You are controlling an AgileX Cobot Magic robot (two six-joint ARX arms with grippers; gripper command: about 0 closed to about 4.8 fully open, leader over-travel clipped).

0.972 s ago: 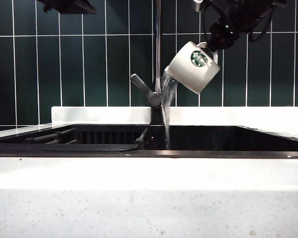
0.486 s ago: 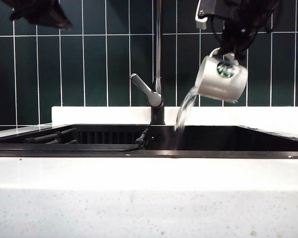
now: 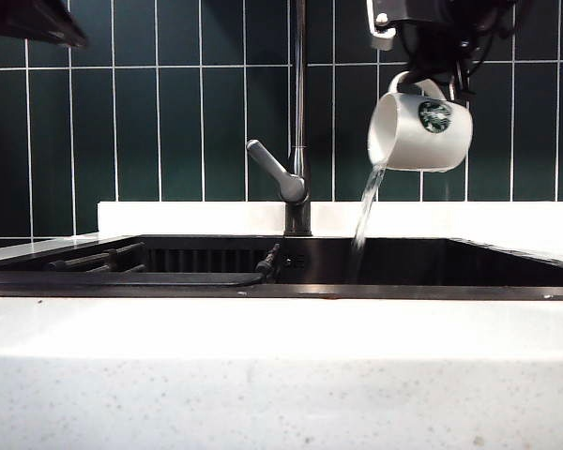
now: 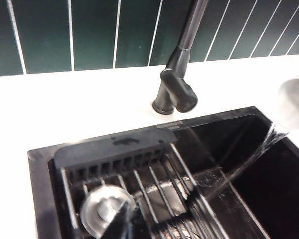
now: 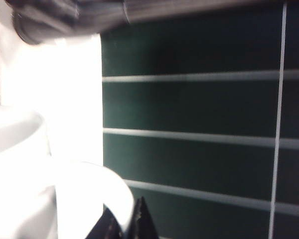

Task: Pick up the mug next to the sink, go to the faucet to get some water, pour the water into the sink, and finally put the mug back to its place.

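The white mug (image 3: 418,133) with its green logo hangs tipped on its side over the sink (image 3: 432,265), mouth facing the faucet (image 3: 300,103). Water (image 3: 366,211) runs from its lip into the basin. My right gripper (image 3: 432,81) reaches down from the top right and is shut on the mug's handle (image 5: 107,186), its fingertips (image 5: 139,219) pinching the loop. In the left wrist view the faucet (image 4: 177,87), the water (image 4: 249,159) and an edge of the mug (image 4: 295,97) show. My left gripper (image 4: 120,225) is a dark blur above the basin, shut and empty.
A grey lever (image 3: 274,170) sticks out leftwards from the faucet base. A black wire rack (image 4: 159,174) and a round metal drain plug (image 4: 105,209) lie in the left part of the basin. White counter (image 3: 281,328) surrounds the basin; dark green tiles (image 3: 169,112) stand behind.
The mug has swung right, away from the faucet pipe, and rolled over to lie level, the stream shifting with it. The left arm has come down and moved towards the top left corner.
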